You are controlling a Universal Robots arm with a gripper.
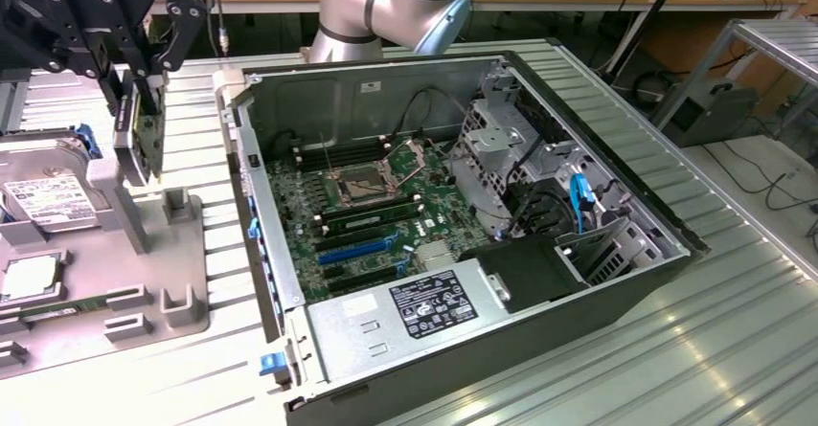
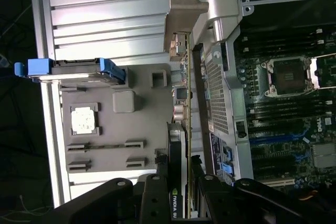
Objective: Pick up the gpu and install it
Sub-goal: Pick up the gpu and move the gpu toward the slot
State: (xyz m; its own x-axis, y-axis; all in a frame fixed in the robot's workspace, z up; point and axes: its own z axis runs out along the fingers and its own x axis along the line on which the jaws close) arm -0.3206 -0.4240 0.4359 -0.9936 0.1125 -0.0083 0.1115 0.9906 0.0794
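Clamping the gpu (image 1: 132,153) by its upper edge, the gripper (image 1: 138,96) is holding it upright directly below itself, over the holder (image 1: 179,282), probably to suit the slots of the case (image 1: 371,64) alongside.

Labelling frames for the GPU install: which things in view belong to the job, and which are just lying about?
In the job: gpu, gripped upright by the tool; open PC case; its motherboard.
Lying about: silver drive, processor chip, green memory strip, all on the grey tray.
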